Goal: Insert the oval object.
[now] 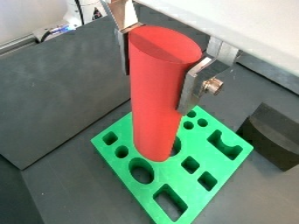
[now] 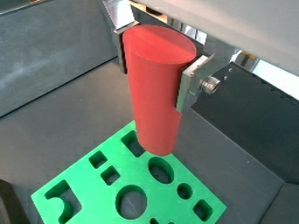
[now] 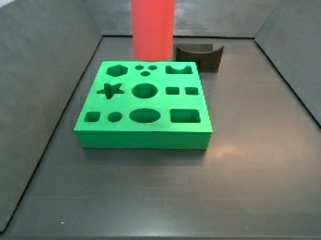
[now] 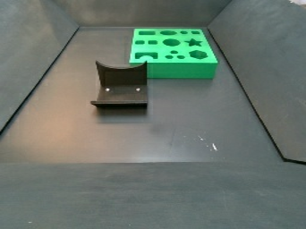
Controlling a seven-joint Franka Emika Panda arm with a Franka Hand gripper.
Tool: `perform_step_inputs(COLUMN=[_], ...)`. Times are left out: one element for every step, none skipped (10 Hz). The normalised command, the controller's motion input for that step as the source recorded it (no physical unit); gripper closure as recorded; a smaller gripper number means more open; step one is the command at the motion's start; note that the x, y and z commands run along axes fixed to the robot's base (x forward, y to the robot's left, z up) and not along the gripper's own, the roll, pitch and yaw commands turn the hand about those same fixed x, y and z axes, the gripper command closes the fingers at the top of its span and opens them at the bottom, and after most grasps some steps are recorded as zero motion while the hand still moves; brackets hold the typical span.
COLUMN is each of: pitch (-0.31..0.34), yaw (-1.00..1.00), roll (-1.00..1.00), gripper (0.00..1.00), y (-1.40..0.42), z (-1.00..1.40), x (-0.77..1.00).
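Note:
The oval object, a tall smooth red-salmon peg [image 1: 158,96], hangs upright in my gripper [image 1: 162,70]; both wrist views show the silver fingers [image 2: 193,80] shut on its upper end. The gripper [image 2: 156,68] is above the green block [image 1: 176,179], and the peg's lower end hangs over the block's inner face, partly hiding a hole. In a side view the peg [image 3: 153,28] hangs above the green block [image 3: 145,103], with the gripper itself out of frame. The block's oval hole [image 3: 146,115] is open.
The fixture [image 3: 201,54], a dark bracket, stands on the floor beside the green block; it also shows in the side view where it is nearer the camera [image 4: 120,85]. The green block [image 4: 174,49] has several other shaped holes. Dark walls enclose the floor.

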Motion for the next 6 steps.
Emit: perform_step_inputs(pitch=[-0.223,-0.177,-0.181,-0.163,-0.073,0.0], yaw=[-0.02,-0.2,-0.27,-0.31,-0.31,-0.35], roll=[0.12,0.16,0.16,0.2,0.25,0.25], gripper=[1.0,1.0,1.0,1.0,1.0,1.0], y=[-0.15,-0.27,-0.33,-0.26,-0.06,0.0], z=[-0.73,-0.83,-0.81,-0.75,-0.66,-0.51], x=[-0.17,-0.16,-0.1,0.0,0.0,0.0])
